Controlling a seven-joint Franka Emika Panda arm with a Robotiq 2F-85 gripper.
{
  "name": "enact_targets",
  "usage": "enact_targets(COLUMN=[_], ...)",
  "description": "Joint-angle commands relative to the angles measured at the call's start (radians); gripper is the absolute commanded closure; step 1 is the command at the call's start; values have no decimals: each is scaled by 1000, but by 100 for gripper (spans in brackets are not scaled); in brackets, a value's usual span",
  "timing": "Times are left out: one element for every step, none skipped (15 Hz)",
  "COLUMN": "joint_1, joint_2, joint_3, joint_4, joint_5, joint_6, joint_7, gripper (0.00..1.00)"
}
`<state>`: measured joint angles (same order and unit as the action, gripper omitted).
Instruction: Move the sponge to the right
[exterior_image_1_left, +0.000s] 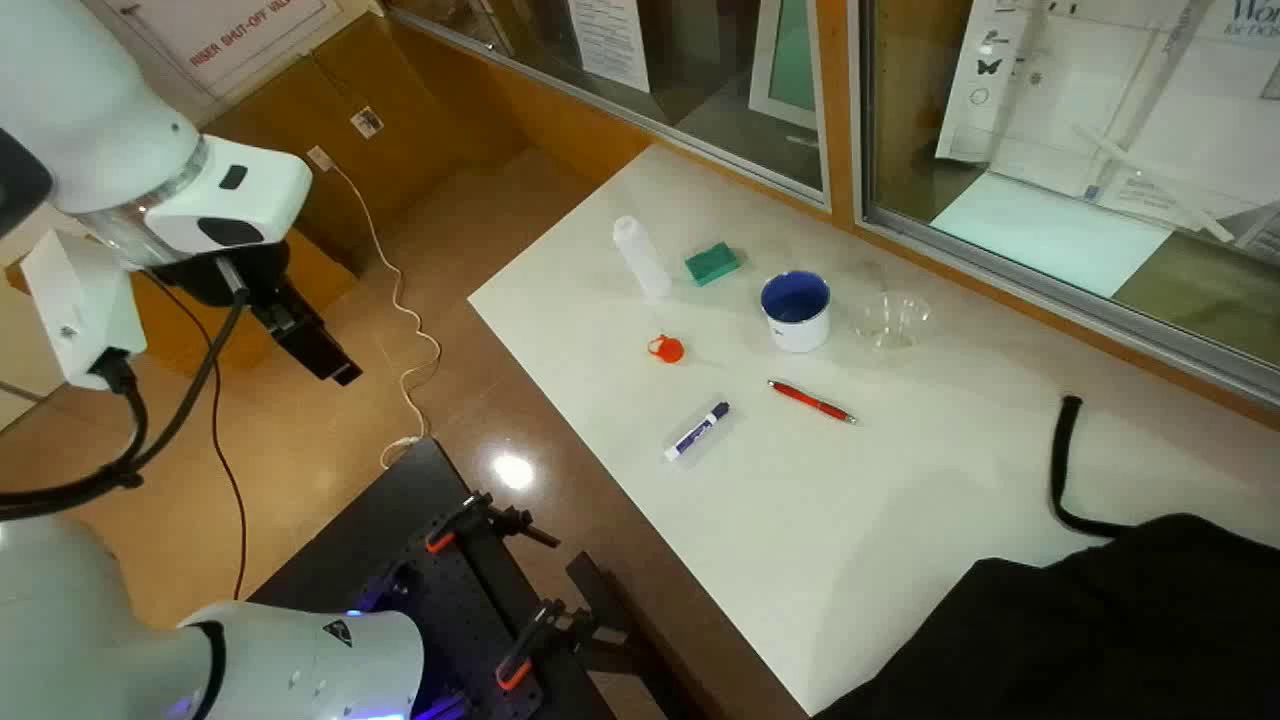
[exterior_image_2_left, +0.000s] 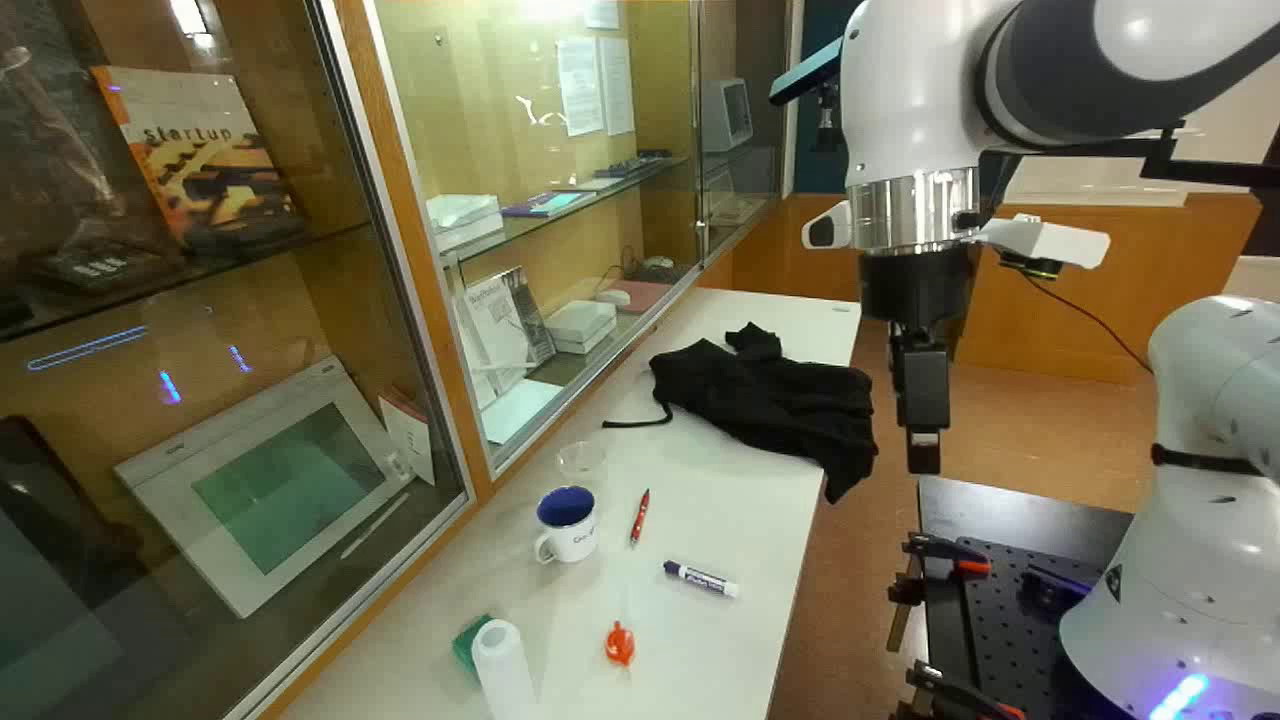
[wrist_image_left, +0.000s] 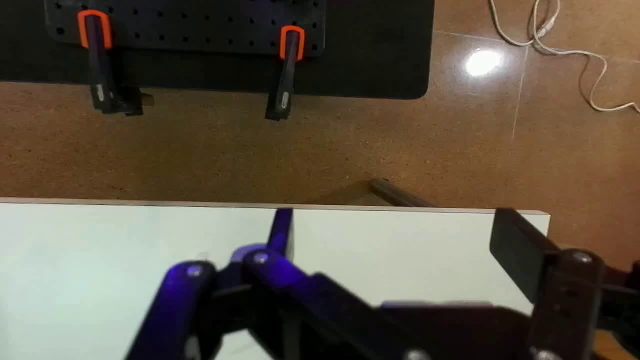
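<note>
Hanging on the robot side of the round white mug w/ blue inside (exterior_image_2_left: 575, 541), well apart from it, the jointed white-and-grey arm (exterior_image_2_left: 915, 120) has its black two-finger gripper (wrist_image_left: 395, 235) pointing down; wrist view shows the fingers spread wide w/ a big gap btwn. Flat white tbl (exterior_image_1_left: 900, 500) under the mug, wood-framed glass display case (exterior_image_2_left: 412, 240) on the mug's far side from the robot, brown floor (wrist_image_left: 225, 155) & black robot stand (wrist_image_left: 375, 55) on its robot side. Crumpled black cloth garment (exterior_image_2_left: 765, 400) lies further along from the mug. Clear round cup (exterior_image_1_left: 893, 312) just beside the mug; narrow white bottle (exterior_image_1_left: 641, 258) on the mug's opp. side, contents can't tell. Flat rectangular teal-green sponge (exterior_image_1_left: 712, 264) lies near the mug, btwn it & the bottle. Small orange-red piece (exterior_image_1_left: 668, 349), slim red pen (exterior_image_1_left: 812, 402), white marker w/ dark-blue cap (exterior_image_1_left: 697, 431): all on the mug's robot side.
</note>
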<state>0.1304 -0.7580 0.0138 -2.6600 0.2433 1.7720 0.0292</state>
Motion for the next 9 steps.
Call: enact_targets(joint_1=[-18,-18,-18,-18,-18,-18,-24,-29,-34], joint_2=[0,0,0,0,0,11,30,54,83], joint_3=[15,15,15,15,15,11,16,18,24], joint_4=[2,2,2,2,2,9,21,38,57], joint_5=[9,9,9,9,9,11,10,10,6], joint_6=[-5,-5,-5,-5,-5,2,27,49,80], joint_7=[-10,-10,-10,-10,-10,-14,-5,1,8], gripper=[0,0,0,0,0,0,0,0,0])
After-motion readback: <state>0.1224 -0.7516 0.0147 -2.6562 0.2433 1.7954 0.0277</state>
